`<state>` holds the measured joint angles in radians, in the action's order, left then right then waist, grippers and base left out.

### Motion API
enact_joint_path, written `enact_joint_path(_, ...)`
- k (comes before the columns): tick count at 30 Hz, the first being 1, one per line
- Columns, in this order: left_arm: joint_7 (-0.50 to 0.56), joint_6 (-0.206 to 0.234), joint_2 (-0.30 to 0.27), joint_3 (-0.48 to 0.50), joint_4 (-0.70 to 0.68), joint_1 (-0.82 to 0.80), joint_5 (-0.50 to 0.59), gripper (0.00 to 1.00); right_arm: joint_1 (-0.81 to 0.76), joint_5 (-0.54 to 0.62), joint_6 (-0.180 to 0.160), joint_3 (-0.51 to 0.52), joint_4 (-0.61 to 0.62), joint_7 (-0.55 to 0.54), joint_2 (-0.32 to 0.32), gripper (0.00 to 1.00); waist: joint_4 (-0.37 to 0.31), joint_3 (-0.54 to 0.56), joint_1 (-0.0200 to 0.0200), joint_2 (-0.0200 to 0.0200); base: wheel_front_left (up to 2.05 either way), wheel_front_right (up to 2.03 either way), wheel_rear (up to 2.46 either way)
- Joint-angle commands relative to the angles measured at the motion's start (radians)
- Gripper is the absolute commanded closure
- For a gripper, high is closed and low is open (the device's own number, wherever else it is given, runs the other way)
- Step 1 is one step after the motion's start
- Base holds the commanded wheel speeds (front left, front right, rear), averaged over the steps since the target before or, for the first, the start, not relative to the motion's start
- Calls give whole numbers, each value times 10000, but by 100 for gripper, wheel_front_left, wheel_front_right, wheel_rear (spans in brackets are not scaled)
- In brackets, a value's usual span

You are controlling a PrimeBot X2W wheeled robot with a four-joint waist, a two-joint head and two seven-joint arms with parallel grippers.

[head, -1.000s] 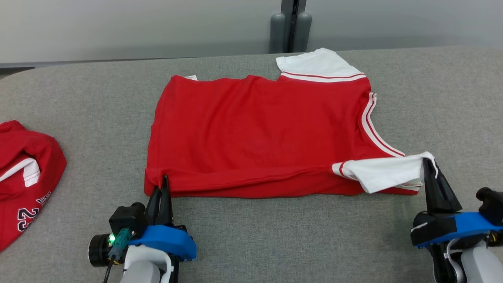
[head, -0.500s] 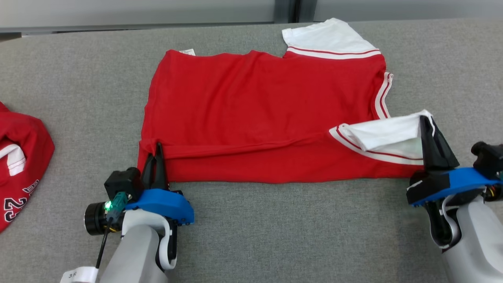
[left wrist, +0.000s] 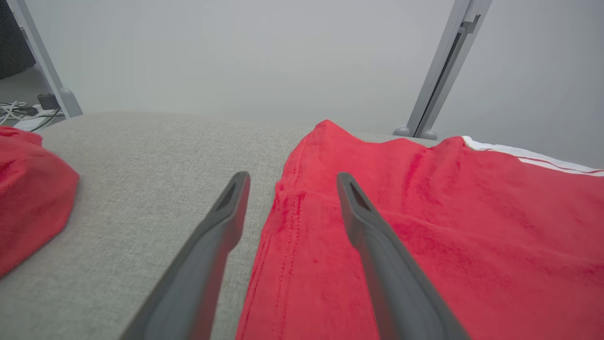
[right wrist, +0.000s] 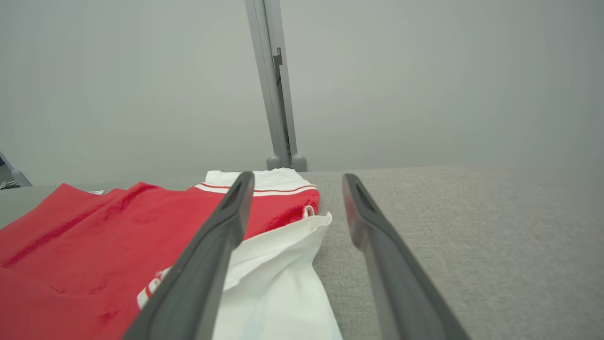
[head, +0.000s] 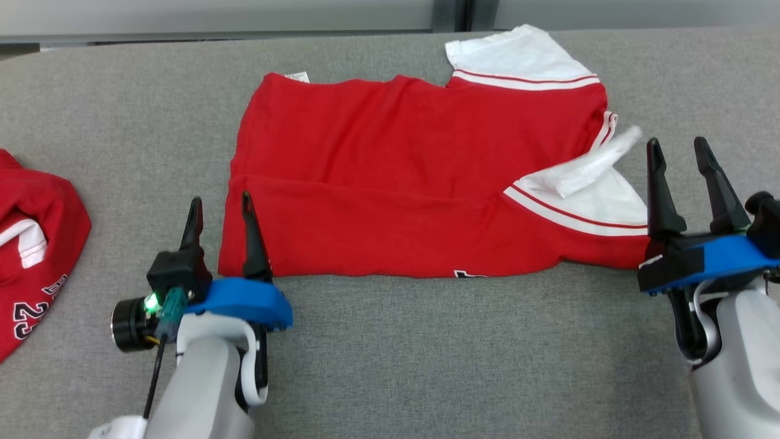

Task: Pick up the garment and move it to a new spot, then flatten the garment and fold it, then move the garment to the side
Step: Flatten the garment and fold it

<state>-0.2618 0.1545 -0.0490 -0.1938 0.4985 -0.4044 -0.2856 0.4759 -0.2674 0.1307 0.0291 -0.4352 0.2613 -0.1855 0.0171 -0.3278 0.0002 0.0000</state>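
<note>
The garment, a red shirt with white sleeves, lies on the grey table in front of me. Its near edge is turned up over the body, so a crease runs across it from the left side toward the near sleeve. That sleeve lies loosely rumpled on top of the red cloth, and the far sleeve lies flat at the back right corner.

My left gripper stands wide open at the shirt's near left corner, with 1 finger above the red cloth and the other above bare table. It holds nothing. My right gripper is also wide open and empty, just beside the outer edge of the near sleeve. In the right wrist view its 2 fingers bracket that edge.

A 2nd red garment with white trim lies bunched at the far left, well apart from the shirt.
</note>
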Motion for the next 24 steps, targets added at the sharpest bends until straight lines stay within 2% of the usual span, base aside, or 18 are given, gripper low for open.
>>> enact_joint_path(1, -46, 63, -19, 78, -198, 323, 211, 0, -367, 248, 0, 148, 248, 51, 99, 0, -33, 129, -2, 0, 0, 0, 0)
enact_joint_path(5, -46, 59, -17, 115, -518, 1074, 429, 0, -1077, 635, 0, 358, 617, 50, 427, 0, -85, 507, -2, 0, 0, 0, 0)
enact_joint_path(10, -46, -67, -18, 49, -317, 1887, 690, 0, -2022, 877, 0, 271, 521, 50, 729, 0, -159, 1018, -2, 0, 0, 0, 0)
enact_joint_path(24, -46, -278, -18, -11, -127, 3507, 852, 0, -3767, 1070, 0, 243, 26, 50, 1101, 0, -238, 2453, -2, 0, 0, 0, 0)
